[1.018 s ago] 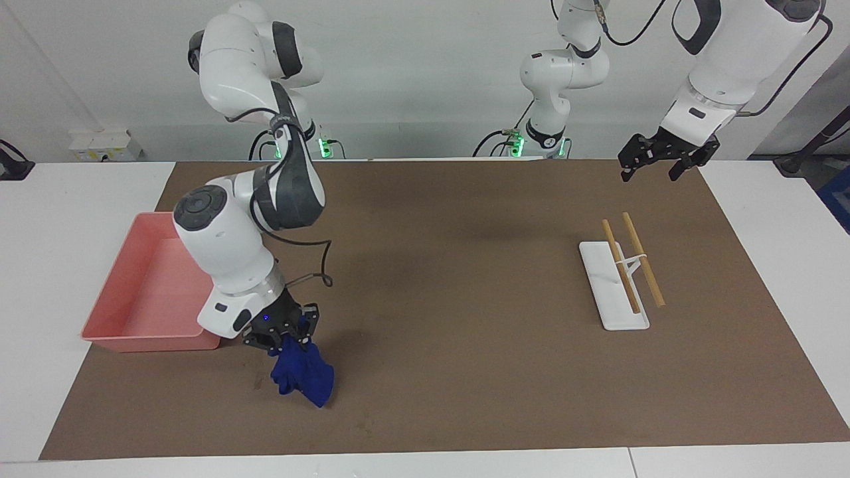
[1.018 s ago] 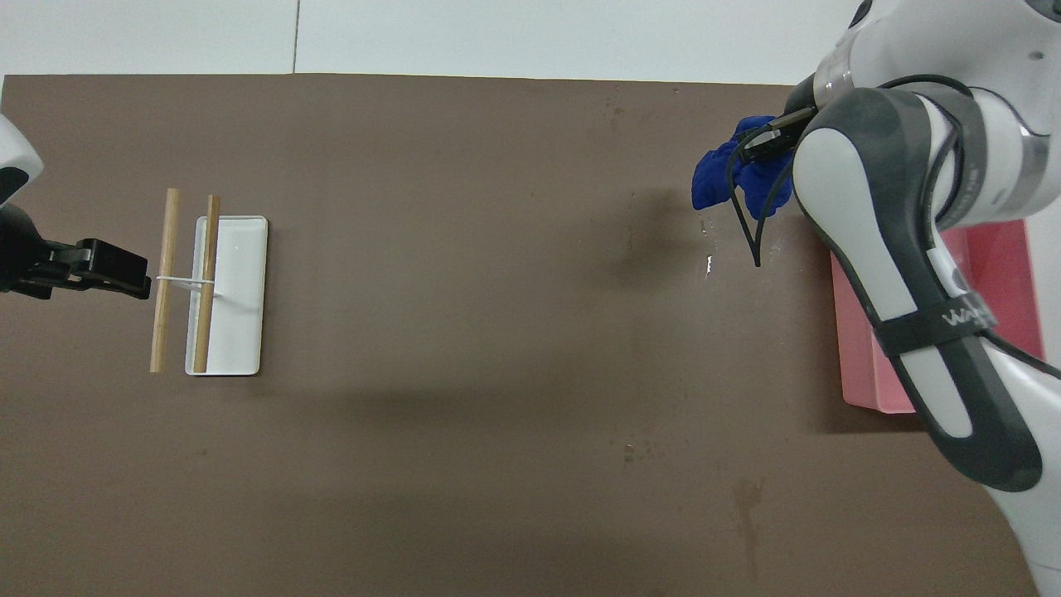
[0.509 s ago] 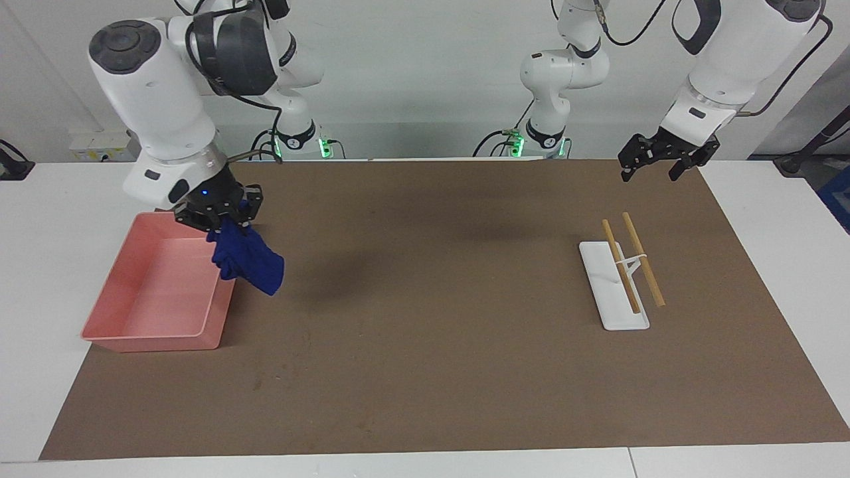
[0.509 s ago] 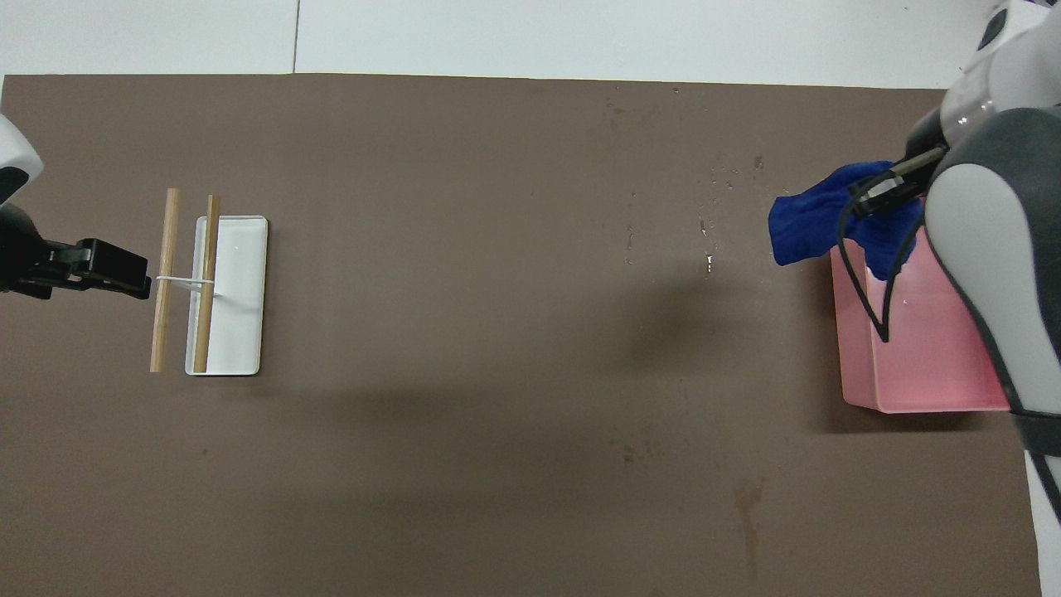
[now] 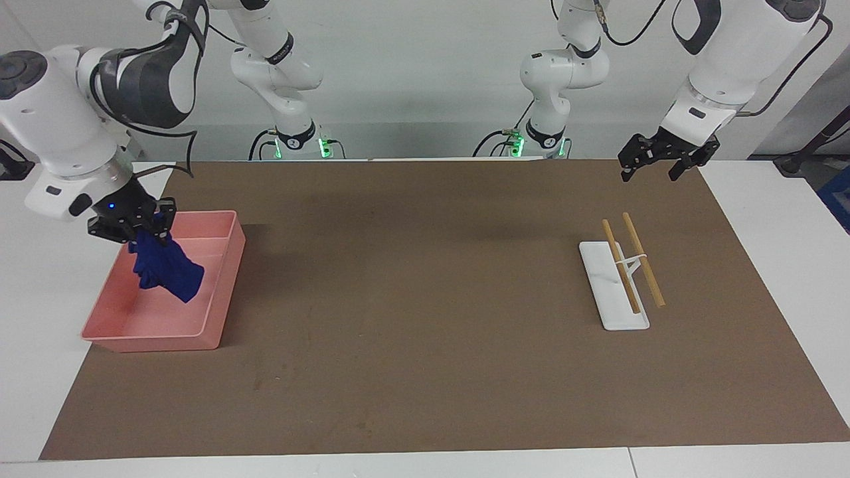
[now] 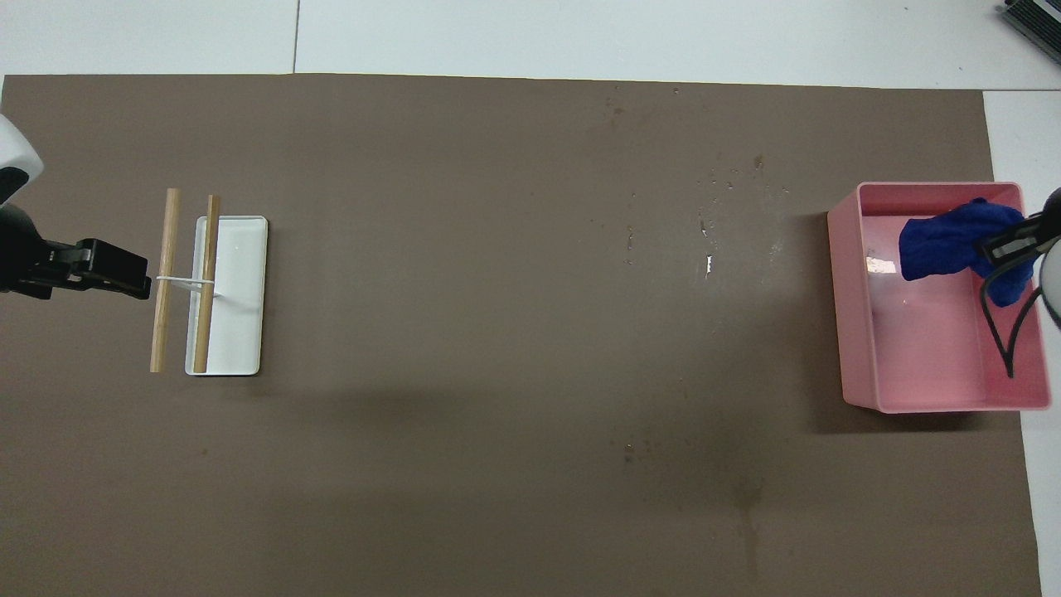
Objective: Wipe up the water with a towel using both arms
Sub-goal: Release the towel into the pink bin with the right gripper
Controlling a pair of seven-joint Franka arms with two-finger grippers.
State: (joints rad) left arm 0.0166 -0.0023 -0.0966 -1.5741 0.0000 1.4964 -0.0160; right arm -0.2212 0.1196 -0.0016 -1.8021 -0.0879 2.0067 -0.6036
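Note:
My right gripper (image 5: 133, 229) is shut on the blue towel (image 5: 166, 273) and holds it up over the pink tray (image 5: 226, 279). The towel hangs down inside the tray's walls; I cannot tell whether it touches the floor of the tray. In the overhead view the towel (image 6: 945, 245) shows over the tray (image 6: 850, 332), with the right gripper (image 6: 1013, 242) at the frame's edge. Small water drops (image 6: 709, 240) glint on the brown mat beside the tray. My left gripper (image 5: 654, 174) waits open in the air at the left arm's end of the mat.
A white stand (image 5: 614, 292) with two wooden sticks (image 5: 643, 259) across it sits toward the left arm's end; it also shows in the overhead view (image 6: 236, 332), beside the left gripper (image 6: 124, 278). A brown mat (image 5: 425, 299) covers the table.
My right arm has lifted the towel off the mat and carried it back toward the robots and over into the pink tray. The left arm has not moved.

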